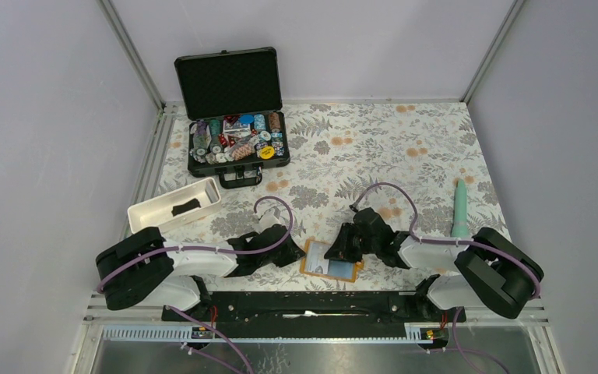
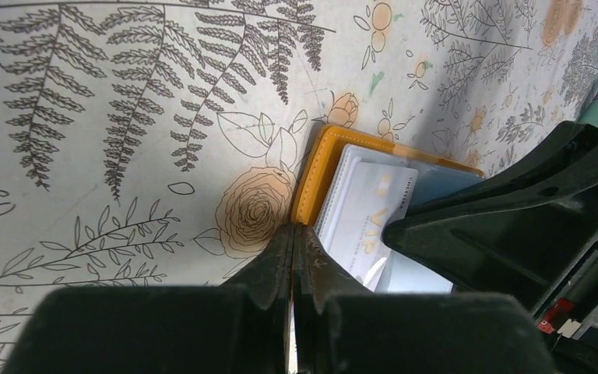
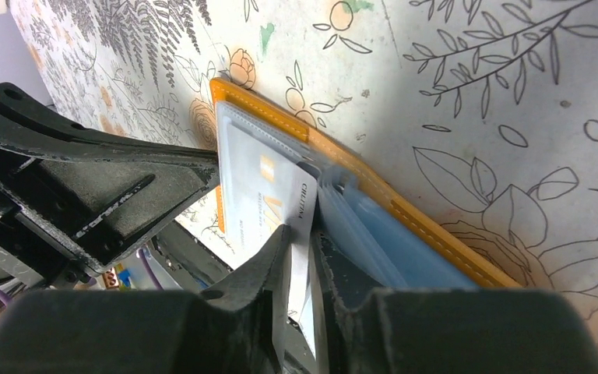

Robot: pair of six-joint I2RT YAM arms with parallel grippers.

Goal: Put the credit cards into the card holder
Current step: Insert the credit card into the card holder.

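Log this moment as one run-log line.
step: insert pale card in card holder | right gripper: slightly open at pale card | left gripper: shut, tips at card holder's edge | card holder: open

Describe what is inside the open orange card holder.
Pale blue-clear sleeves and a pale card, the right gripper slightly open at it, show inside the card holder. The gripper covers the card's near end; any second card cannot be seen.

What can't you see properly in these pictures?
Top view: dark thing in the white rectangular tray, too small to name.
Right wrist view: the pale plastic credit card has blurred print; the right gripper hides its near end.
Left wrist view: the right gripper covers part of the orange leather-like card holder.
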